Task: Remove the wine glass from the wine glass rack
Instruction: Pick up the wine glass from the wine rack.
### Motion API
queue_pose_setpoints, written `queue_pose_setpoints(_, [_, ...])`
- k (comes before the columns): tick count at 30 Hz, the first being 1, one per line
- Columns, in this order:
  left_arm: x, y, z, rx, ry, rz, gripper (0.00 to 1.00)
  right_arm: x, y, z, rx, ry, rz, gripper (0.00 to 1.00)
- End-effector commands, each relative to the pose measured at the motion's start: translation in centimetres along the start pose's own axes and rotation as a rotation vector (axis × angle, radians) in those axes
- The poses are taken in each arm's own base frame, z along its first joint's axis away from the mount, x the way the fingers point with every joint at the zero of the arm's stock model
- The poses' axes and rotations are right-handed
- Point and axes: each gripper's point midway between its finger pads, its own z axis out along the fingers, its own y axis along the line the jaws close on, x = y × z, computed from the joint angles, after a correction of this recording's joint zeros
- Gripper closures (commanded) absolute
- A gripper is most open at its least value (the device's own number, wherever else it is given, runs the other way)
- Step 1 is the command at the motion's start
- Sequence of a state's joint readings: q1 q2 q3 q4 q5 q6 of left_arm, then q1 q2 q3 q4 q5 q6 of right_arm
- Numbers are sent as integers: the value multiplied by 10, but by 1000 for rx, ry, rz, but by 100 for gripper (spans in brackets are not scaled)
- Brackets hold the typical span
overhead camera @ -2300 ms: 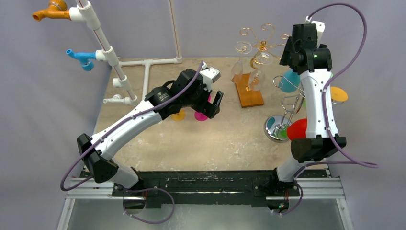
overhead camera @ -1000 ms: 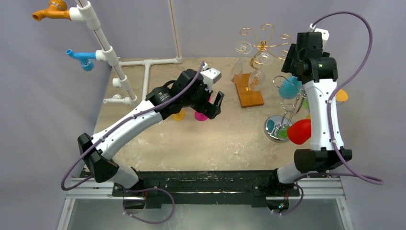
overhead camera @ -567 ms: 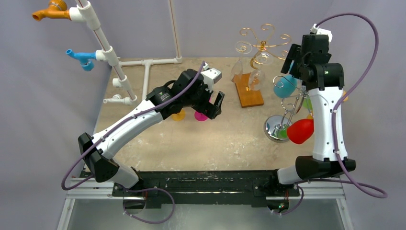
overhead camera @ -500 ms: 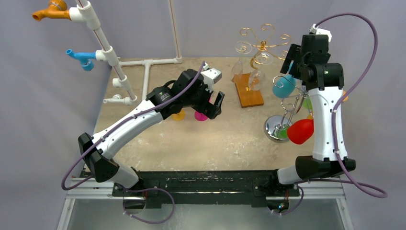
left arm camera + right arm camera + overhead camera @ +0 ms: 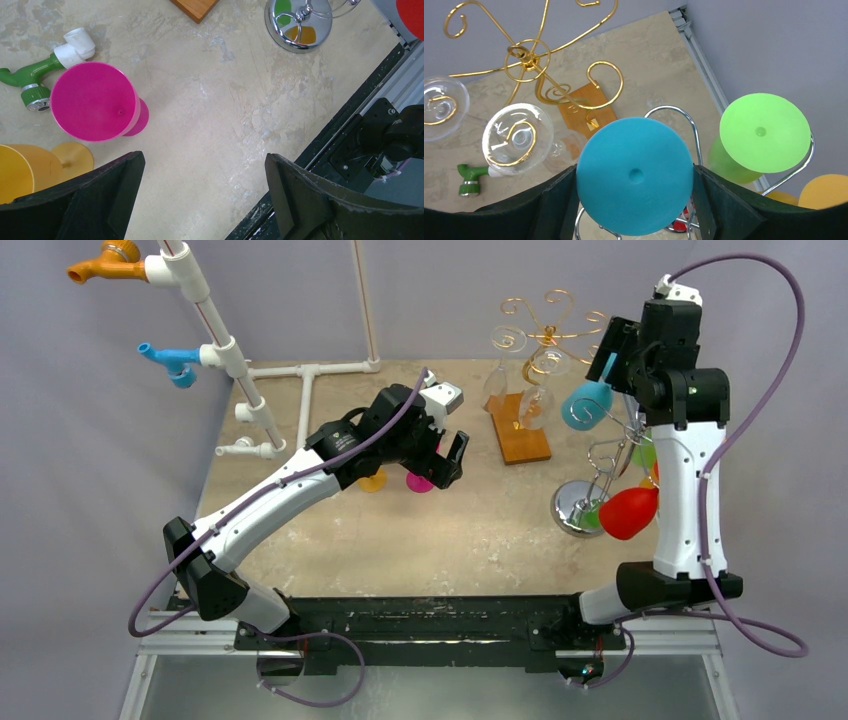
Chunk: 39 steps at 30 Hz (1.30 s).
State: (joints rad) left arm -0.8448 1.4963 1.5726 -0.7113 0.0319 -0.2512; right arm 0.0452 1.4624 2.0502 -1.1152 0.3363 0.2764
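Observation:
My right gripper (image 5: 612, 352) is shut on the round foot of a teal wine glass (image 5: 585, 407), holding it upside down and tilted beside the top of the chrome wire rack (image 5: 600, 455). In the right wrist view the teal foot (image 5: 635, 175) fills the gap between the gripper's (image 5: 634, 172) fingers, above a chrome rack loop (image 5: 689, 122). Green (image 5: 765, 131), yellow (image 5: 826, 192) and red (image 5: 625, 512) glasses hang on the rack. My left gripper (image 5: 450, 460) is open and empty over the table (image 5: 205, 165).
A gold wire rack (image 5: 548, 335) on a wooden base (image 5: 520, 440) holds clear glasses (image 5: 516, 137) just left of the teal glass. A pink glass (image 5: 92, 100), a yellow glass (image 5: 20, 170) and a green pipe fitting (image 5: 30, 82) lie mid-table. White pipes (image 5: 230, 360) stand far left.
My right arm has risen and swung right, carrying the teal glass up and slightly left, tilting it away from the chrome rack. The left arm has not moved.

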Motion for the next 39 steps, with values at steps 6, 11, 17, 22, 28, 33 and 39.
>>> queue_pose_setpoints(6, [-14,-3,-2,9,-51,-13,0,-32,13,-7,-59,-84,35,49])
queue_pose_setpoints(11, [-14,-3,-1,8,-51,-15,0,-40,16,-14,-83,-108,47,49])
queue_pose_setpoints(17, [-15,-3,-1,9,-52,-15,0,-45,15,-20,-87,-124,52,49])
queue_pose_setpoints(22, [-16,-3,-1,7,-55,-16,0,-47,9,-26,-68,-130,49,49])
queue_pose_setpoints(28, [-17,-4,0,8,-56,-22,0,-48,3,-32,-44,-140,47,49])
queue_pose_setpoints(33, [-18,-5,0,15,-59,-26,0,-50,2,-36,-50,-148,48,49])
queue_pose_setpoints(39, [-19,-5,1,15,-61,-31,0,-53,2,-41,-55,-160,52,49])
